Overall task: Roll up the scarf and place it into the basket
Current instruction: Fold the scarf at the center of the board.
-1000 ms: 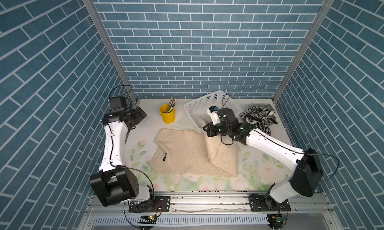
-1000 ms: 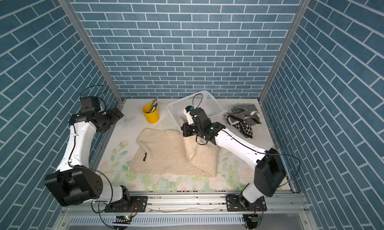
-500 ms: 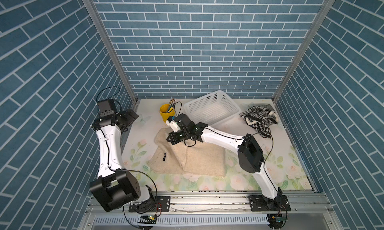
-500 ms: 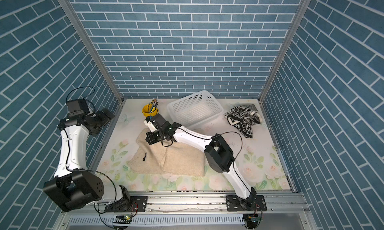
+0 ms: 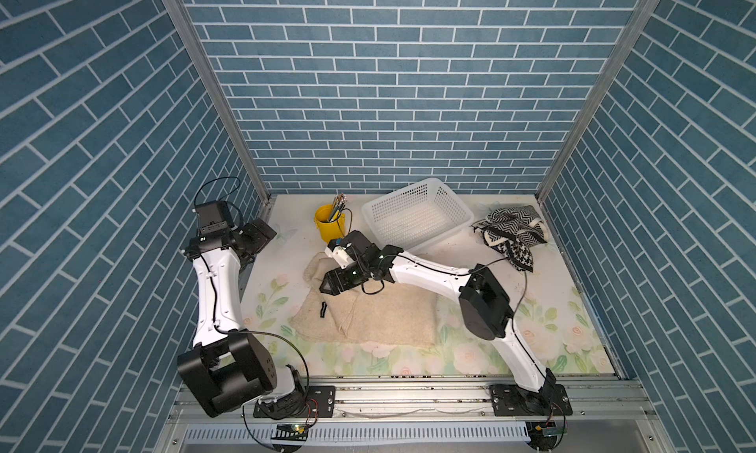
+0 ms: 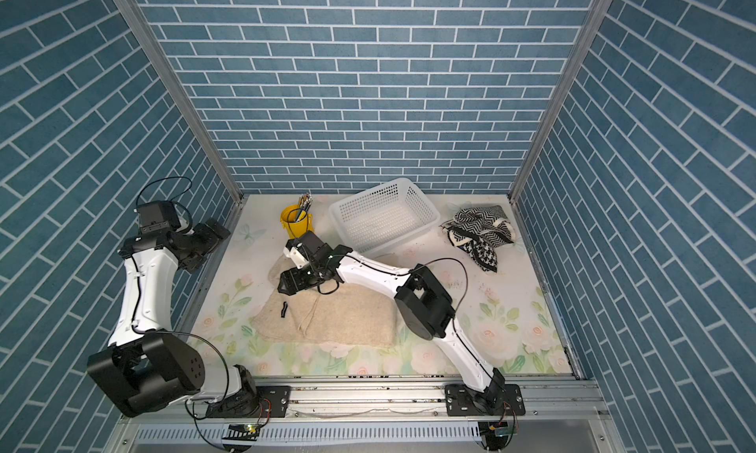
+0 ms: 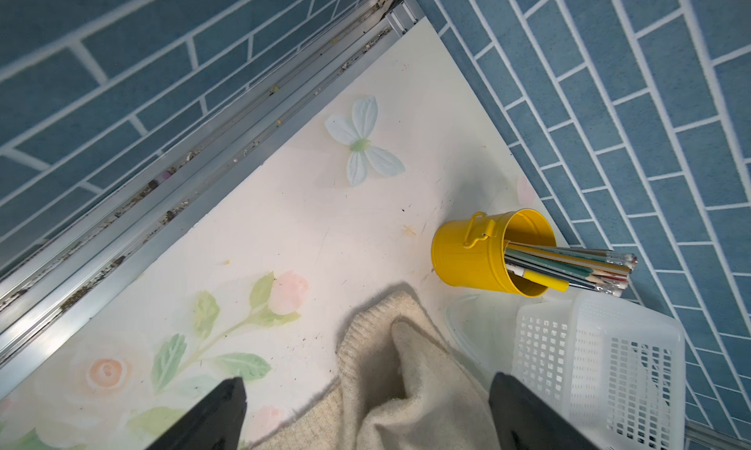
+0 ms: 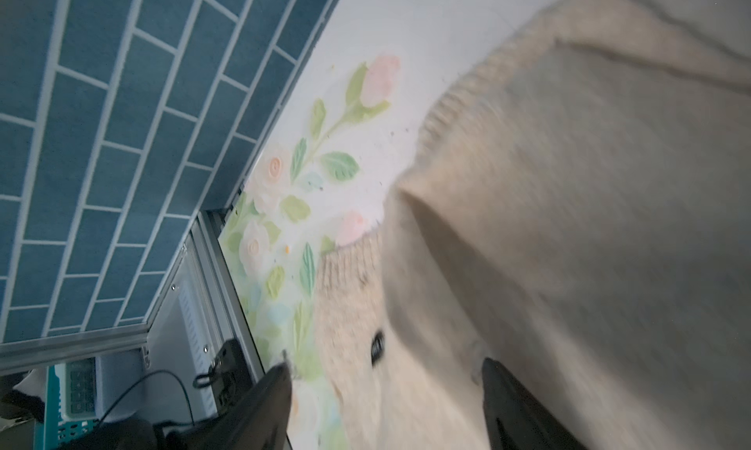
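In both top views a yellow bucket (image 5: 330, 225) and a black-and-white cloth (image 5: 510, 235) flank the basket (image 5: 417, 216) at the back of the flowered mat (image 5: 532, 336). The right arm (image 5: 429, 269) reaches across the beige scarf (image 5: 380, 314), which lies folded double in front of the basket. The left gripper (image 5: 264, 234) hangs off to the side. From the left wrist we see its jaws spread wide. From the right wrist, the right gripper (image 8: 385, 364) stands parted above the scarf's ribbed edge. A second ago it pinched that end beside the basket.
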Tool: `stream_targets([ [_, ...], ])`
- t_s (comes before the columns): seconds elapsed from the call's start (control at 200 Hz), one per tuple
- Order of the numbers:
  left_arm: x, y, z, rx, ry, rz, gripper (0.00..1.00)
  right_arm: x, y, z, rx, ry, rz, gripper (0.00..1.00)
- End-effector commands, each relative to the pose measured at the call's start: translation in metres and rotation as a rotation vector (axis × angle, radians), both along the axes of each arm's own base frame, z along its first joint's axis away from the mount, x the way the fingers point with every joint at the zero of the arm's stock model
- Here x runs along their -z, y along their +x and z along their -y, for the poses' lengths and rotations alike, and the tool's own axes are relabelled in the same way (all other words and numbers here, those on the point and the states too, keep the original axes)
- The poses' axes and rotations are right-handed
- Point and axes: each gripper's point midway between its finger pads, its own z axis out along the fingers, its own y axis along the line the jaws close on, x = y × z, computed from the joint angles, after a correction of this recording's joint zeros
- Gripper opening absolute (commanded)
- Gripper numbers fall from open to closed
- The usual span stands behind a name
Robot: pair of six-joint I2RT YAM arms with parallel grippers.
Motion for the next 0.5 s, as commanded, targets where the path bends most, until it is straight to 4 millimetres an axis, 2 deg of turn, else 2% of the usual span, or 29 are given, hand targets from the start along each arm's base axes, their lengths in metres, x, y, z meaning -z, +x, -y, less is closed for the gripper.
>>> stream_targets([
  [0.0,0.024,0.005,0.021,0.089,-0.046,-0.024,1.00,-0.067,0.036,0.046,0.155,0.107,0.133,0.77],
  [0.09,0.053,0.006,0.048,0.154,-0.061,-0.085,1.00,-0.059,0.035,0.080,0.199,0.091,0.135,0.78],
  [0.155,0.069,0.011,0.073,0.218,-0.109,-0.090,1.00,-0.043,0.031,0.090,0.189,0.070,0.123,0.78],
  [0.225,0.081,0.020,0.097,0.278,-0.137,-0.087,1.00,-0.027,0.025,0.088,0.159,0.074,0.107,0.77],
  [0.35,0.098,0.039,0.132,0.373,-0.174,-0.111,0.96,-0.011,0.015,0.076,0.104,0.094,0.096,0.77],
  [0.435,0.112,0.047,0.147,0.400,-0.193,-0.145,0.95,0.003,0.011,0.068,0.076,0.089,0.082,0.76],
  [0.495,0.124,0.050,0.149,0.398,-0.196,-0.174,0.93,0.010,0.010,0.061,0.056,0.092,0.077,0.76],
])
